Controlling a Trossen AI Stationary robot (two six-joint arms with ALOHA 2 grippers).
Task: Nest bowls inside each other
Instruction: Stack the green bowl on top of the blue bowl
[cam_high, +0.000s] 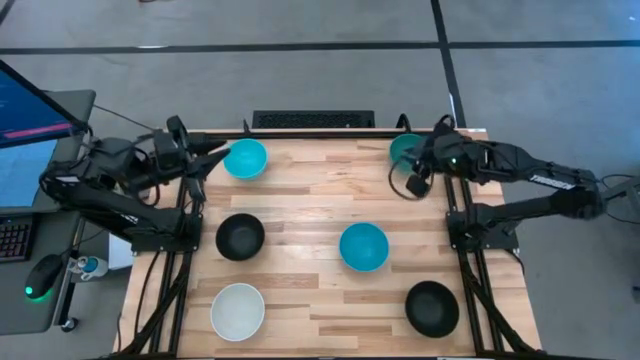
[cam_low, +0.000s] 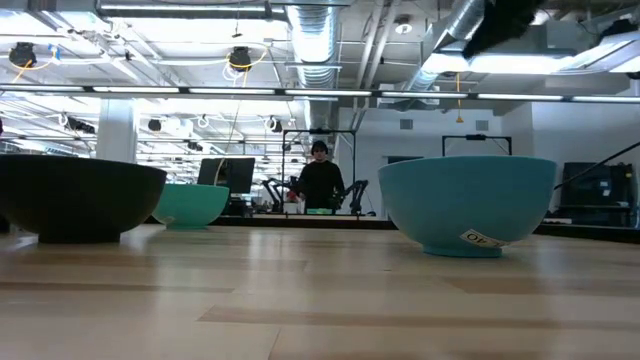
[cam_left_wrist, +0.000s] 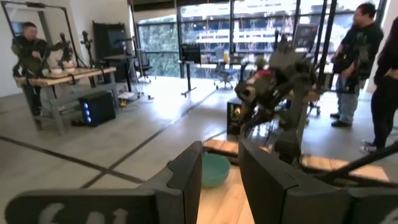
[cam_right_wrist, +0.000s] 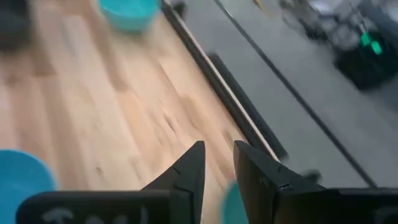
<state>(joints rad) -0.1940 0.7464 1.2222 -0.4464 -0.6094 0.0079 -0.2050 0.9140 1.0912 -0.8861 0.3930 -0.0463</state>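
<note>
Six bowls stand on their bases on the wooden table. The cyan bowl (cam_high: 245, 158) (cam_low: 190, 205) is far left and the teal-green bowl (cam_high: 401, 148) (cam_left_wrist: 214, 169) far right. A black bowl (cam_high: 240, 237) (cam_low: 75, 200) and the blue bowl (cam_high: 363, 247) (cam_low: 465, 205) sit mid-table. The white bowl (cam_high: 237, 311) and a second black bowl (cam_high: 431, 307) are near the front edge. My left gripper (cam_high: 218, 157) (cam_left_wrist: 221, 177) hovers just left of the cyan bowl, narrowly open and empty. My right gripper (cam_high: 412, 172) (cam_right_wrist: 217, 168) hovers at the teal-green bowl's near side, narrowly open.
A dark keyboard (cam_high: 313, 119) lies beyond the table's far edge. A monitor (cam_high: 30, 100) and a mouse (cam_high: 40, 278) sit left of the table. People stand in the room behind (cam_left_wrist: 354, 56) (cam_low: 320, 180). Bare wood shows between the bowls at the table's middle (cam_high: 310, 200).
</note>
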